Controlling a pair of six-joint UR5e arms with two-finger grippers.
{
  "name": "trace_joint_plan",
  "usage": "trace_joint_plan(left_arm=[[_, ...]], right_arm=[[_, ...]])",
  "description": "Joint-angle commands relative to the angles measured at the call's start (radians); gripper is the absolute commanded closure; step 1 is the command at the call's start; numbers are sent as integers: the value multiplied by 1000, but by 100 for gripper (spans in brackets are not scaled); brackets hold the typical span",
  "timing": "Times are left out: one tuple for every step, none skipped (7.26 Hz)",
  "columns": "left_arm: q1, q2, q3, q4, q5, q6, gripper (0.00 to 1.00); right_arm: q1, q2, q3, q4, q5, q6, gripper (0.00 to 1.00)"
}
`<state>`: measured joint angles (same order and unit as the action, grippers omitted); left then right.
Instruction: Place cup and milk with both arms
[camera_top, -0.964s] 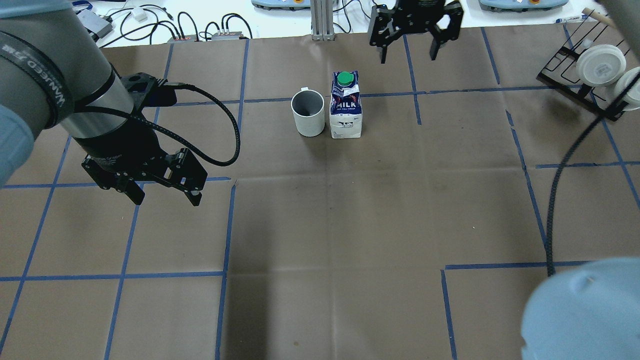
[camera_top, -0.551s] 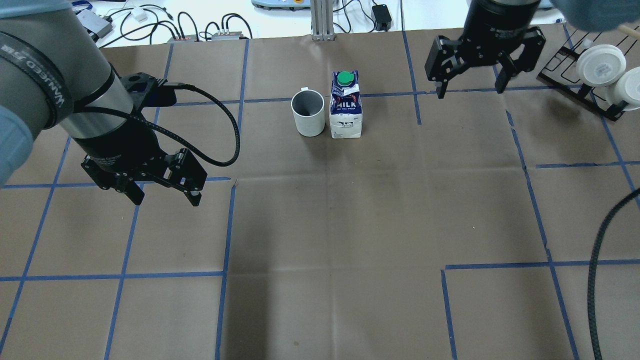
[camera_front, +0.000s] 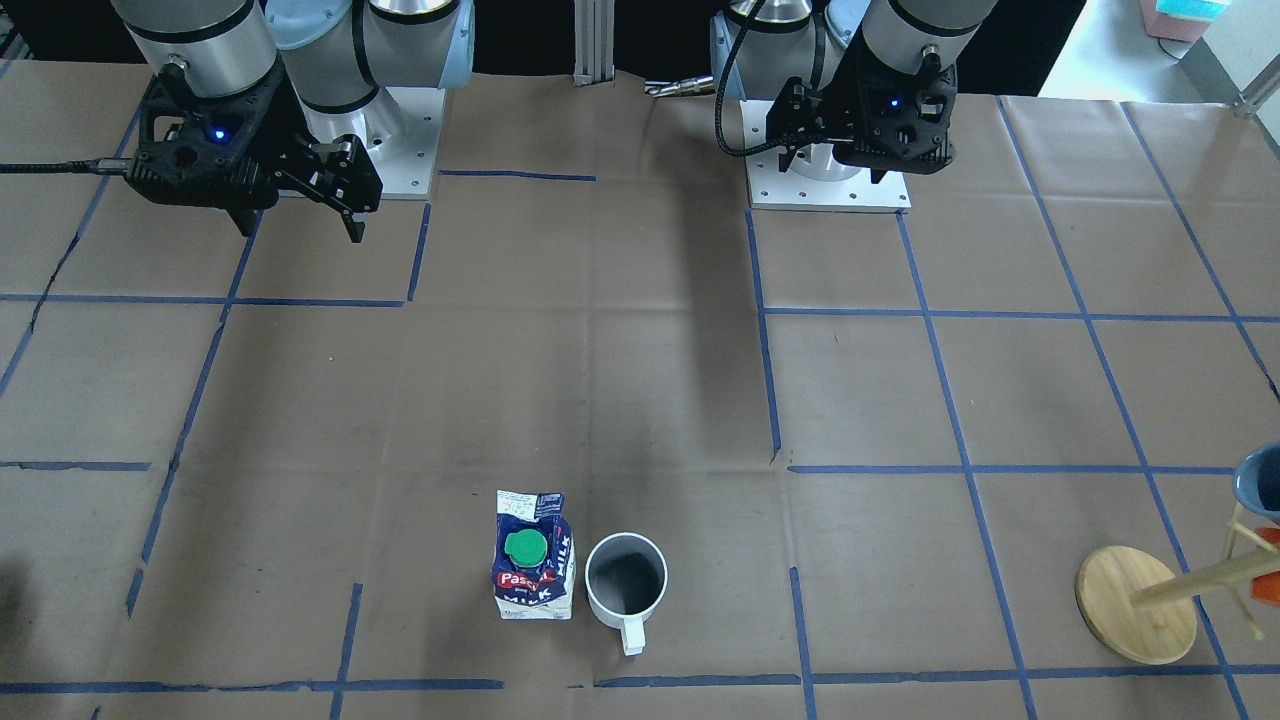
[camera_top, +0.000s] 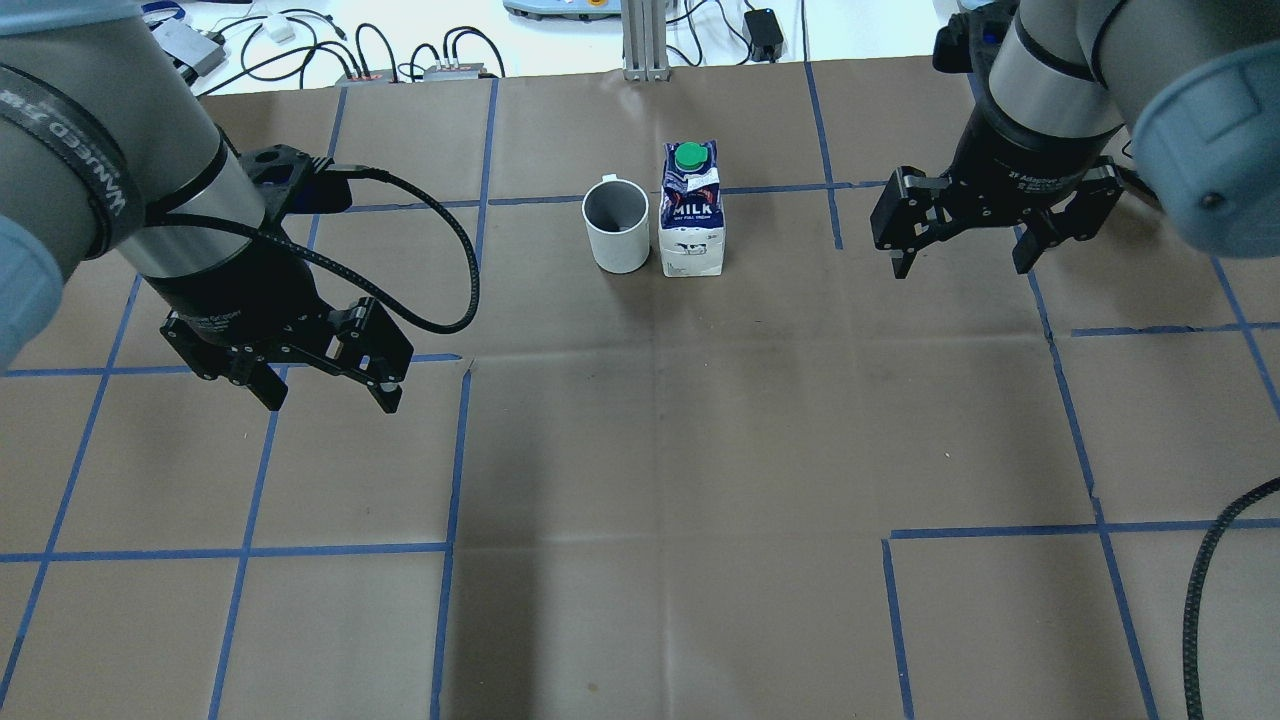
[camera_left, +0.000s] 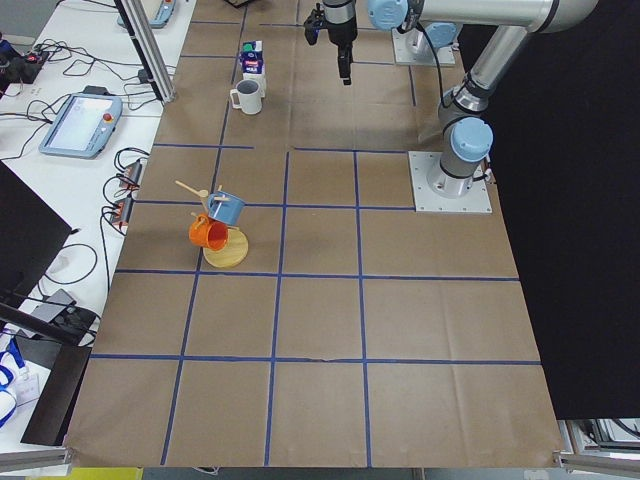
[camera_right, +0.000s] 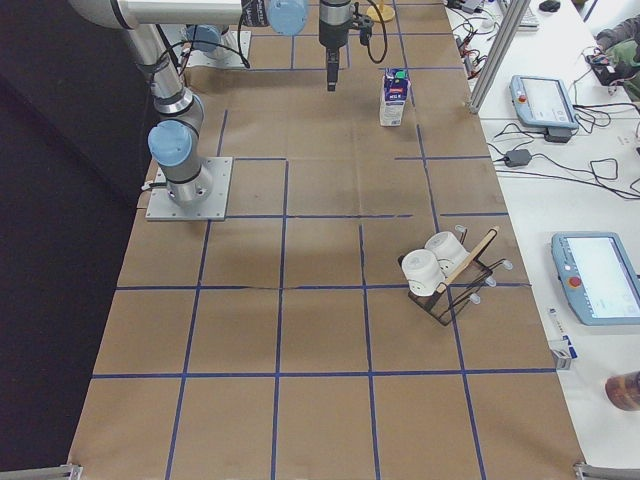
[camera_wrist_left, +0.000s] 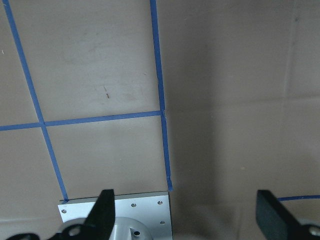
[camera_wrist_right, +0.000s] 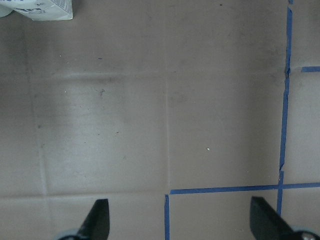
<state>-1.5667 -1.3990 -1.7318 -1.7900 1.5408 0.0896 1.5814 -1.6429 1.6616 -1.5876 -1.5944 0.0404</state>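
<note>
The white cup (camera_top: 615, 225) stands upright at the far middle of the table, touching or nearly touching the milk (camera_top: 692, 210) on its right; both also show in the front view, cup (camera_front: 626, 580) and milk (camera_front: 533, 555). My left gripper (camera_top: 330, 400) is open and empty, hovering well to the near left of the cup. My right gripper (camera_top: 960, 268) is open and empty, hovering to the right of the milk, well apart from it. The right wrist view shows only a bottom corner of the milk (camera_wrist_right: 37, 10) beyond its open fingers.
A wooden mug tree (camera_front: 1135, 605) with an orange and a blue mug stands at the table's left end. A black wire rack (camera_right: 440, 270) holding white cups stands at the right end. Blue tape lines grid the brown table cover (camera_top: 660, 450).
My right arm has swung from the table's far edge, behind the milk, to the right and nearer, its gripper staying open. The left arm, cup and milk have not moved.
</note>
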Motion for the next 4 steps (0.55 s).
trace_joint_plan(left_arm=[[5, 46, -63, 6, -2, -1, 0], [7, 66, -75, 4, 1, 1, 0], [11, 63, -52, 4, -2, 2, 0], [14, 54, -31, 4, -1, 2, 0]], right_arm=[[0, -3, 3, -2, 4, 1, 0], [0, -2, 3, -2, 4, 1, 0], [0, -2, 4, -2, 5, 1, 0], [-1, 0, 4, 0, 4, -1, 0]])
